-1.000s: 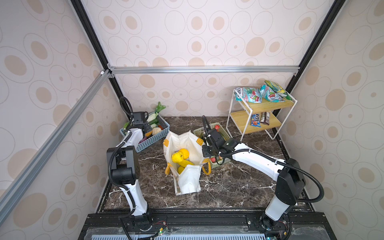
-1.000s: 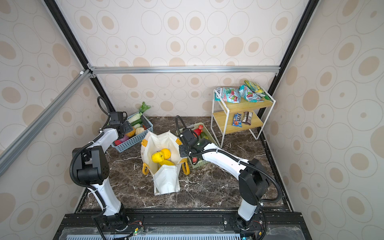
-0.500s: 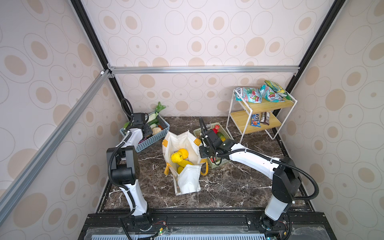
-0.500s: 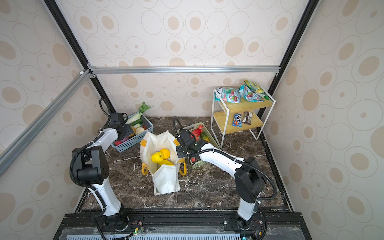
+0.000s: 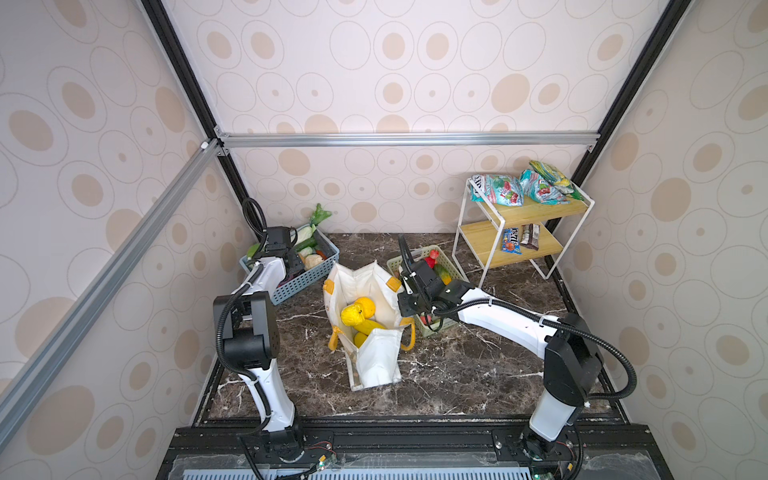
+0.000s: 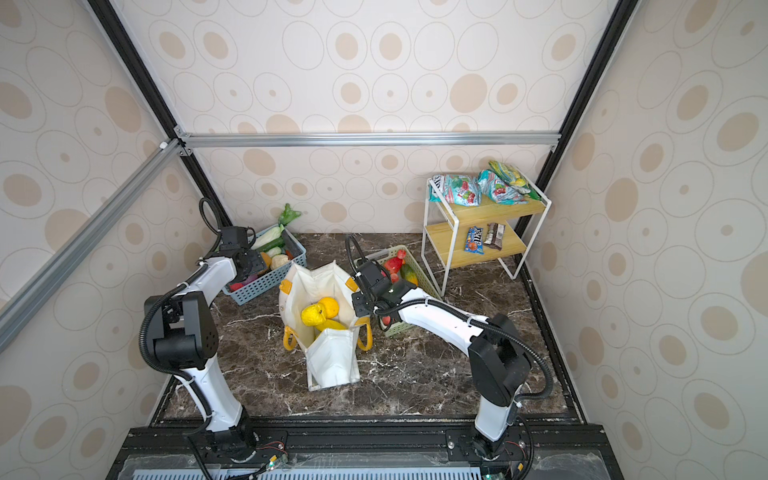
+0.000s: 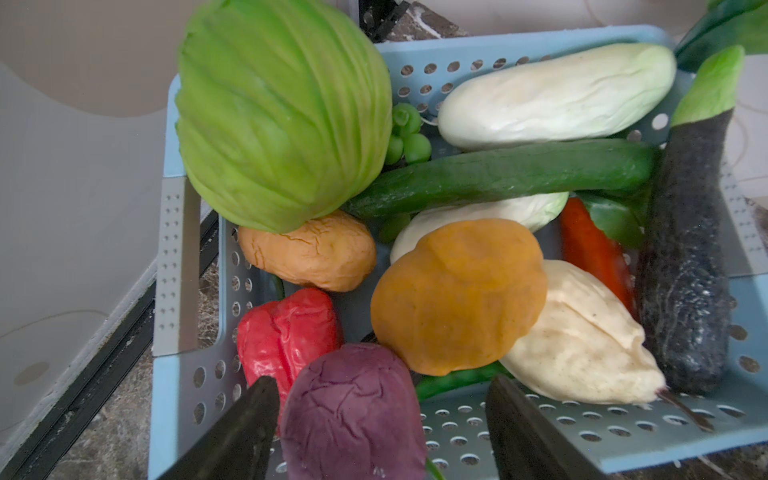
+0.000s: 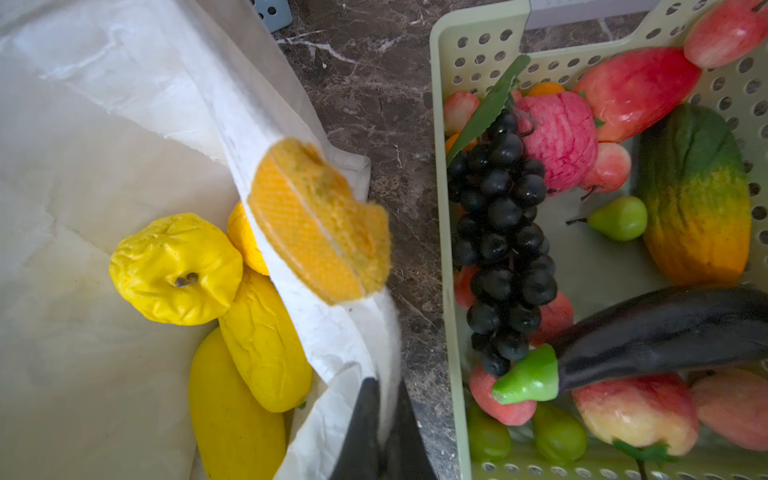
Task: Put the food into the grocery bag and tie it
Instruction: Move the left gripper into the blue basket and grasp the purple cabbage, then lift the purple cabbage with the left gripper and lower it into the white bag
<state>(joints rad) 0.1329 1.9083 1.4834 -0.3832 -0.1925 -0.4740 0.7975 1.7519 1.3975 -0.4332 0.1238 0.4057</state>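
While right gripper (image 8: 384, 388) pinches the grocery bag (image 8: 124, 83) of fruit (image 8: 174, 266), left gripper (image 7: 380, 386) gapes around the basket's (image 7: 623, 432) purple onion (image 7: 353, 415).

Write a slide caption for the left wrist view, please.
Open left end effector straddles the onion in the blue basket.

Dotted walls (image 5: 395, 62), marble flr (image 5: 457, 365), 2-tier shelf (image 5: 478, 239)

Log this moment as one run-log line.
left gripper: open around purple onion | right gripper: shut on grocery bag | inside: yellow fruits
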